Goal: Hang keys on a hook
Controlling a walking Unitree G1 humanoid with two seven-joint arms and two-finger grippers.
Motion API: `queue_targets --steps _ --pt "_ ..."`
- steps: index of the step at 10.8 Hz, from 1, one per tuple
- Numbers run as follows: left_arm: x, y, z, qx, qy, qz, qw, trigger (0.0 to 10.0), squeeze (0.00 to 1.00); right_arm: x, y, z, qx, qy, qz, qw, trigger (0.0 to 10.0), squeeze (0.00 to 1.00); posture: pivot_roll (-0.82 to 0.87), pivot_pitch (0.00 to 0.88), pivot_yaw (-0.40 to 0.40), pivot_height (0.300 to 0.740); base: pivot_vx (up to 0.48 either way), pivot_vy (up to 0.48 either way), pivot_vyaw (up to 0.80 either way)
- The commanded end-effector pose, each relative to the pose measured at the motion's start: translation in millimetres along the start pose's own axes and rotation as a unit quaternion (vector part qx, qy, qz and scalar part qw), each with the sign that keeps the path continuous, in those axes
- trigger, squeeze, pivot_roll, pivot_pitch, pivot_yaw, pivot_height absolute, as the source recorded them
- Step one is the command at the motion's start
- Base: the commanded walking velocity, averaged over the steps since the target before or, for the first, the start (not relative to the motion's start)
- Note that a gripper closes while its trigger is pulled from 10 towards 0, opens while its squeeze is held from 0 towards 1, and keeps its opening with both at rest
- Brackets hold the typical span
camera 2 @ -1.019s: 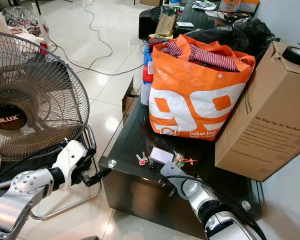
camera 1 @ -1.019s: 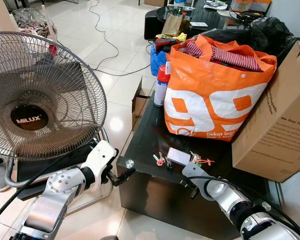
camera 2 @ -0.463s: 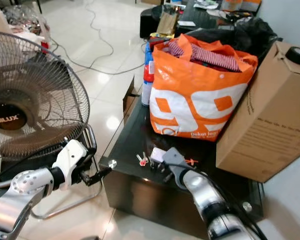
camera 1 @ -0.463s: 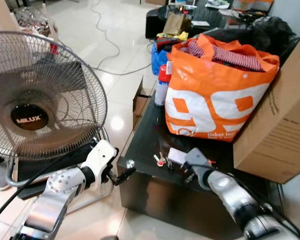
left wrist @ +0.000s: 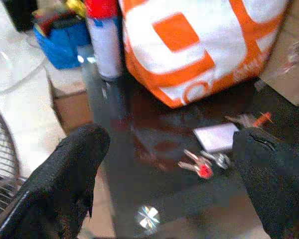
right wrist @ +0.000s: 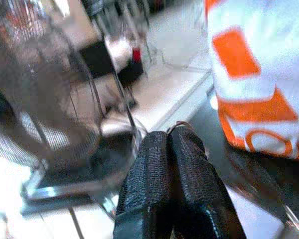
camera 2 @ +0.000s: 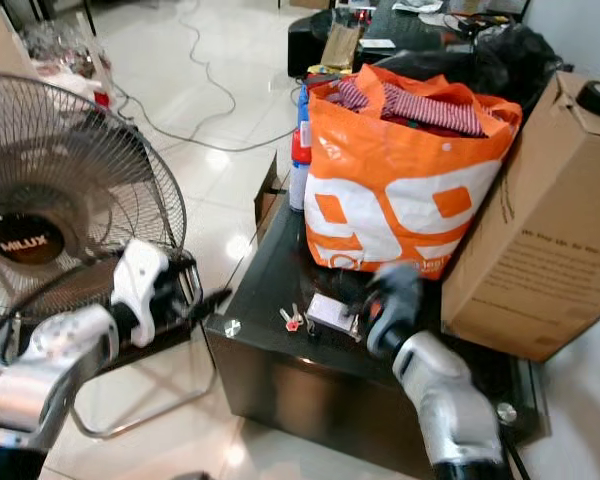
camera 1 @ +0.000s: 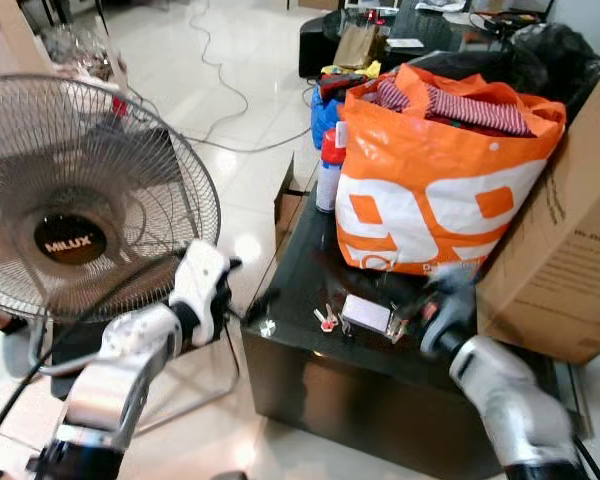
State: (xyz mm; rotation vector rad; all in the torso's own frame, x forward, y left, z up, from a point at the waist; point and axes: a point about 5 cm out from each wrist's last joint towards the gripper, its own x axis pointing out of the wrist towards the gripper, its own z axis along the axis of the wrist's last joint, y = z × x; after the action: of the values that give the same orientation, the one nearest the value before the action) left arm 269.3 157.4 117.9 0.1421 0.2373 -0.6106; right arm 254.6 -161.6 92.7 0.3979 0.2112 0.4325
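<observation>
Two tools: left tool (left wrist: 164, 164) spread wide, right tool (right wrist: 170, 144) pressed together. Fan (camera 1: 70, 240) reads "MILUX"; keys (camera 1: 325, 320) on table (camera 1: 300, 270).

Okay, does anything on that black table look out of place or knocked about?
The keys lie loose by the front edge of the black table, beside a small white box, not on any hook. The orange bag bulges with striped cloth but stands upright. Nothing looks spilled or broken.

A: The table (camera 1: 300, 262) is glossy black, mirroring the woven plastic bag (camera 1: 435, 205). And at nine o'clock?

B: A wire metal fan grille (camera 1: 100, 190); at three, a matt cardboard box (camera 1: 565, 270). Textured black fingers (right wrist: 189, 194).
</observation>
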Motion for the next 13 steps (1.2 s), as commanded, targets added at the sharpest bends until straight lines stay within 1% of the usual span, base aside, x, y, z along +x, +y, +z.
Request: queue_targets --steps 1,2,3,4,5,7,8,9,11,13 --pt "-0.1 6.4 6 0.018 -0.017 0.029 0.999 10.0 0.00 -5.5 2.4 10 0.019 -0.023 -0.009 1.000 0.0 0.00 -0.05 0.000 0.021 0.740 0.000 0.000 0.00" --pt "1.0 7.3 17 0.036 -0.044 0.053 0.997 10.0 0.00 -13.9 8.9 18 0.008 -0.036 -0.023 0.999 0.0 0.00 -0.06 0.000 0.025 0.740 0.000 0.000 0.00" --pt "2.6 7.2 29 0.051 -0.062 0.075 0.994 10.0 0.00 -19.3 17.0 26 -0.015 -0.044 -0.042 0.998 0.0 0.00 -0.06 0.000 0.030 0.740 0.000 0.000 0.00" --pt "5.6 8.3 36 0.072 -0.079 0.100 0.989 10.0 0.00 -20.6 21.9 33 -0.048 -0.046 -0.072 0.995 4.0 0.00 -0.06 0.000 0.032 0.740 0.000 0.000 0.00" --pt "9.2 9.4 34 0.065 -0.079 0.114 0.988 10.0 0.00 -18.6 19.8 34 -0.096 -0.036 -0.116 0.988 10.0 0.00 -0.07 0.000 0.037 0.740 0.000 0.000 0.00" --pt "13.4 8.0 25 0.086 -0.062 0.124 0.987 10.0 0.00 -16.2 10.4 32 -0.092 -0.041 -0.201 0.974 10.0 0.00 -0.07 0.000 0.033 0.740 0.000 0.000 0.00" --pt "12.7 8.0 23 0.084 -0.058 0.129 0.986 10.0 0.00 -17.4 7.5 33 -0.094 -0.038 -0.221 0.970 10.0 0.00 -0.07 0.000 0.033 0.740 -0.247 0.000 0.00" --pt "11.3 7.9 19 0.086 -0.054 0.131 0.986 10.0 0.00 -18.4 4.4 35 -0.095 -0.037 -0.234 0.967 10.0 0.00 -0.06 0.000 0.028 0.740 -0.255 0.000 0.00" --pt "12.3 6.3 18 0.086 -0.055 0.134 0.986 10.0 0.00 -18.3 4.7 37 -0.101 -0.040 -0.238 0.965 10.0 0.00 -0.06 0.000 0.024 0.740 -0.253 0.000 0.00" --pt "12.6 5.1 17 0.084 -0.055 0.136 0.986 10.0 0.00 -16.4 7.1 37 -0.131 -0.036 -0.240 0.961 10.0 0.00 -0.06 0.000 0.020 0.740 0.000 0.000 0.00"
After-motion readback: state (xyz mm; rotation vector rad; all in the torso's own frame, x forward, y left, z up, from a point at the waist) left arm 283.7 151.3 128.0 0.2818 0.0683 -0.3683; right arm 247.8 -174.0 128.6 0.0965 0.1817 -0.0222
